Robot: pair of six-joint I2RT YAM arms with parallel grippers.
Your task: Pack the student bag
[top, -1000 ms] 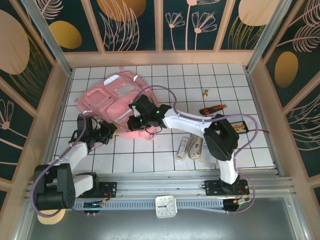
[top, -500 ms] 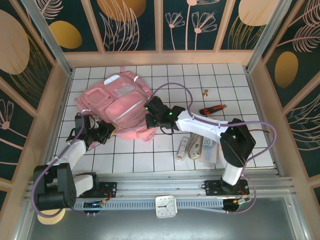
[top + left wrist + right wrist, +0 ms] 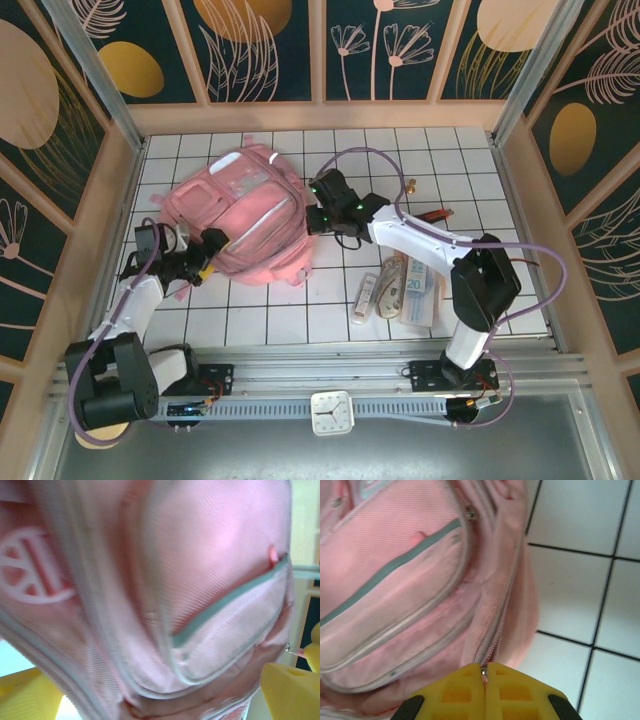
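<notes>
The student bag lies bunched on the left half of the tiled table, front pockets up. At its right edge, my right gripper is shut on the metal zip pull of the main zip, whose teeth run up the pink side. My left gripper is at the bag's lower left corner. Its yellow fingers stand wide apart, and pink fabric with a grey zip lies free beyond them.
A clear packet and a white tube lie right of the bag near the front. An orange and black cutter and a small brass piece sit further back. A clock rests on the front rail.
My right gripper has travelled right and back along the bag's edge with the zip pull. The bag has bulged and bunched. My left gripper has shifted a little left.
</notes>
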